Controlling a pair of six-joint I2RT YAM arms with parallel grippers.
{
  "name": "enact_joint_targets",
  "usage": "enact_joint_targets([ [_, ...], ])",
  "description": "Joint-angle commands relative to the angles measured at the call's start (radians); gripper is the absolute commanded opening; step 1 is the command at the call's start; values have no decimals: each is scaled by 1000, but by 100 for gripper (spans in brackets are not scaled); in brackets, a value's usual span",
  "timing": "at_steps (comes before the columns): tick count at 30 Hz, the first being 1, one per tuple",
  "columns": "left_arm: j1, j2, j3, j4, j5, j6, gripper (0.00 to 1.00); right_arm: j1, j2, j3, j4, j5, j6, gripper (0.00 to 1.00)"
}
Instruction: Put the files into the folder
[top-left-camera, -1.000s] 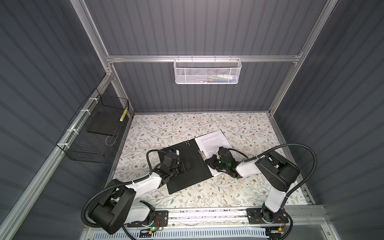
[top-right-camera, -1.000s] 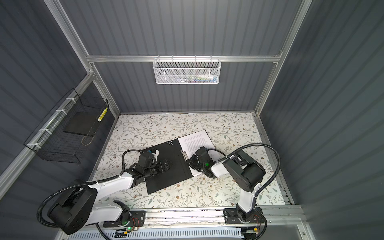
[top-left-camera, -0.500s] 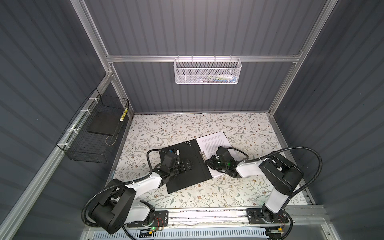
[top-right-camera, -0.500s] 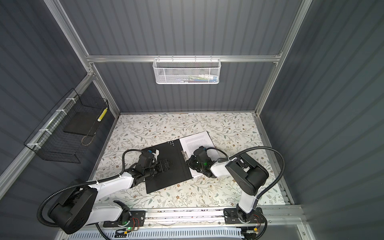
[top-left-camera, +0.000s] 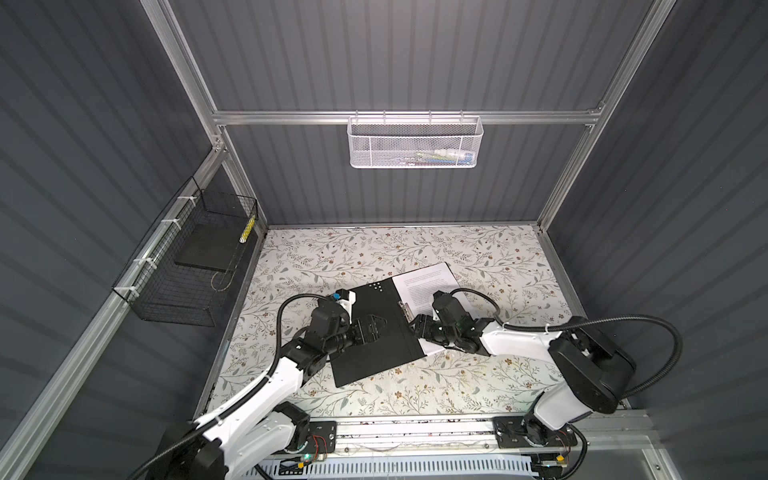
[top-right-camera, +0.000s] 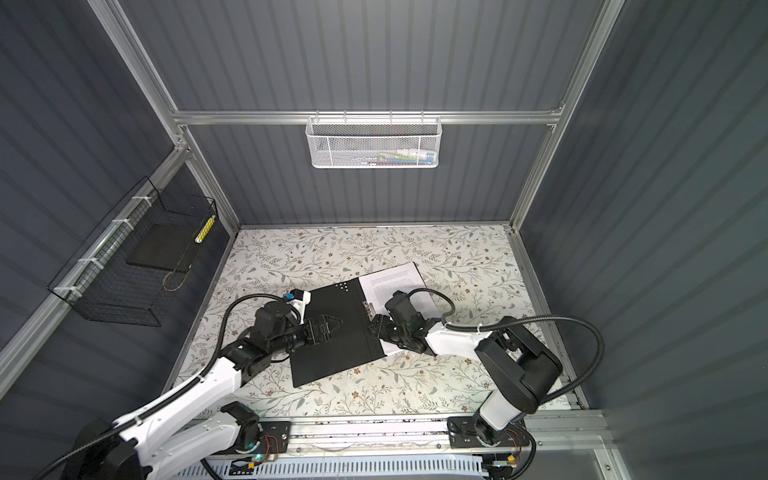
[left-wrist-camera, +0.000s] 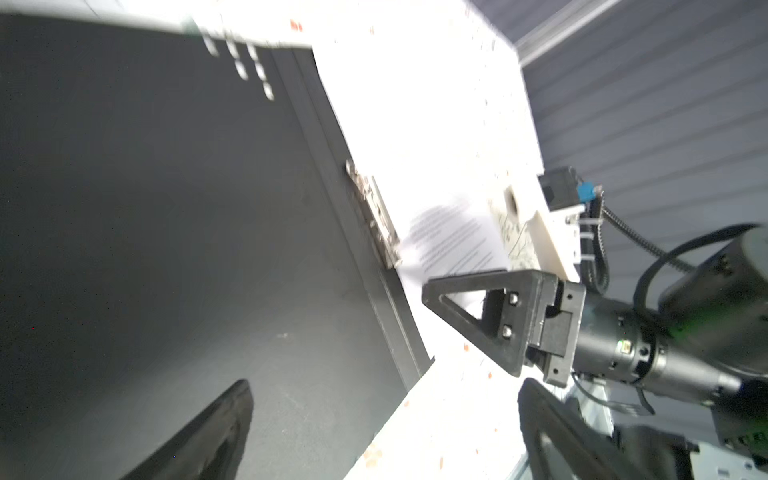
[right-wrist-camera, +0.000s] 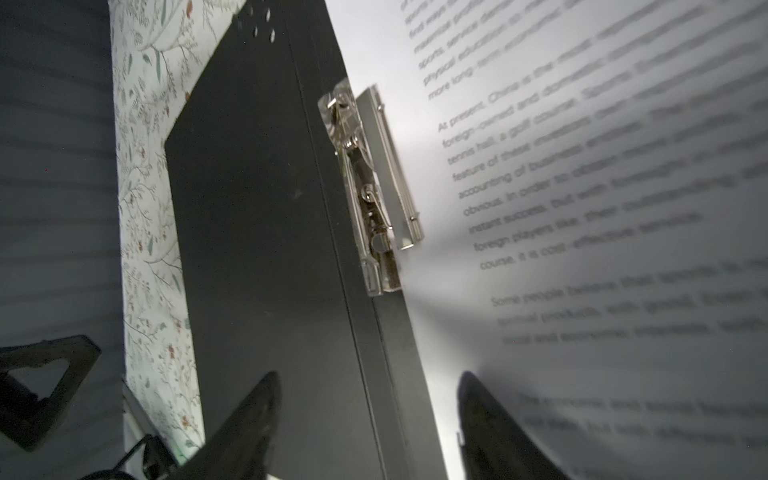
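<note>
The left gripper (top-left-camera: 379, 328) is seen above the open folder (top-left-camera: 374, 361), over its bare black cover, with jaws wide apart and nothing held. The cover lies flat on the table, and its free edge is hidden under the left arm, to the left of that gripper. The spine runs from far to near, leaning a little rightward toward the near end, with the clip (right-wrist-camera: 374, 183) set along it about midway. Just right of the spine, the right gripper (right-wrist-camera: 370, 376) is held low with its jaws parted; one finger is seen over the black cover and one over the paper, and nothing is clamped. The files (top-left-camera: 428, 278) lie on the folder's right half, their left edge at the clip. Whether the clip presses them cannot be told. If the cover is to be closed, it would likely be swung rightward about the spine, and the left gripper is nearer to it.
</note>
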Motion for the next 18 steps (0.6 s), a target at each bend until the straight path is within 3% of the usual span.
enact_joint_targets([
  [1,7,-68,26,-271,-169,2,100,-62,-67,64,-202,44,-177,98],
  [9,17,-158,-25,-476,-302,-101,100,-450,-84,110,-385,-55,-319,99],
  [14,35,-122,-55,-449,-324,-119,100,-589,-13,124,-389,-130,-335,99],
  [18,42,-67,-86,-381,-299,-122,100,-619,54,135,-357,-196,-336,99],
])
